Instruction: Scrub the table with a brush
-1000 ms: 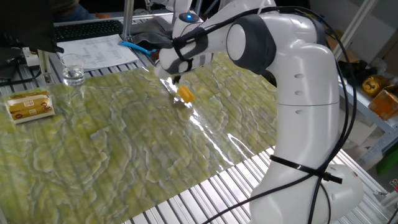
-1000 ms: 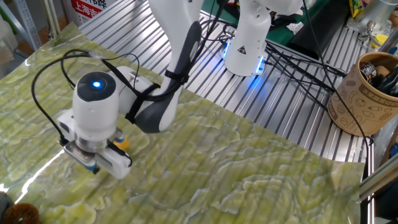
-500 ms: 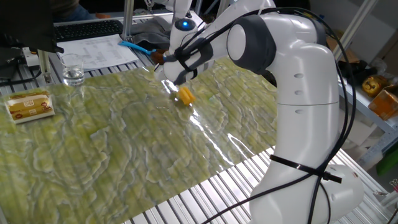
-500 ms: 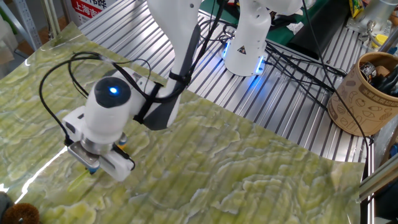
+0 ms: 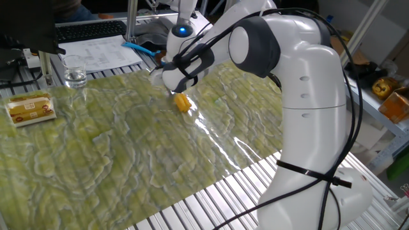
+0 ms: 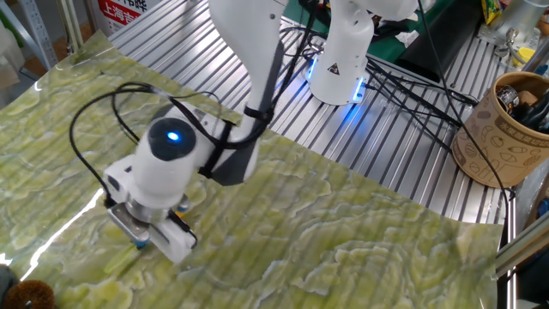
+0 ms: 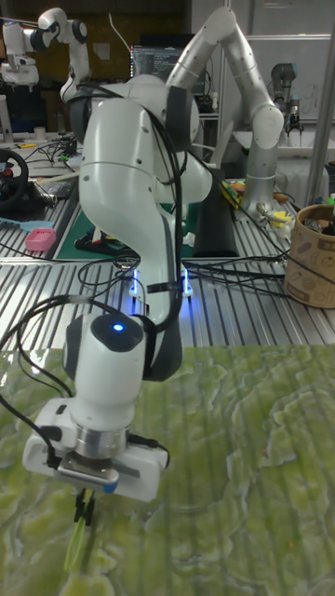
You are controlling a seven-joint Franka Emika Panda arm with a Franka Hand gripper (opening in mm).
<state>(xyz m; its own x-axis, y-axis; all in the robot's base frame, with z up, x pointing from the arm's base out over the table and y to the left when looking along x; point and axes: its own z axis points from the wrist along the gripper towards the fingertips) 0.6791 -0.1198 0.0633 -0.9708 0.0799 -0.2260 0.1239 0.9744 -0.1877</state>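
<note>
The table point(image 5: 220, 198) is ribbed silver slats under a glossy yellow-green marbled sheet point(image 5: 121, 150). My gripper point(image 5: 174, 91) points down at the sheet's far middle, shut on the brush. The brush's orange-yellow bristle head point(image 5: 183, 103) rests on the sheet just below the gripper. In the tall fixed view my gripper point(image 7: 86, 508) has its dark fingers closed, and the brush's pale handle point(image 7: 74, 548) sticks out below them. In the other fixed view the gripper point(image 6: 144, 242) hides most of the brush; only the pale handle and a bit of the orange head point(image 6: 181, 204) show.
A yellow-labelled packet point(image 5: 29, 108) lies at the sheet's left end, with a drinking glass point(image 5: 75, 75), papers point(image 5: 102, 52) and a keyboard point(image 5: 89, 29) behind. A brown cup point(image 6: 502, 129), the robot base point(image 6: 339, 60) and cables sit on the bare slats.
My gripper has slid across the sheet with the brush still in it, leftward in one fixed view and rightward in the other. The bristle head moved with it.
</note>
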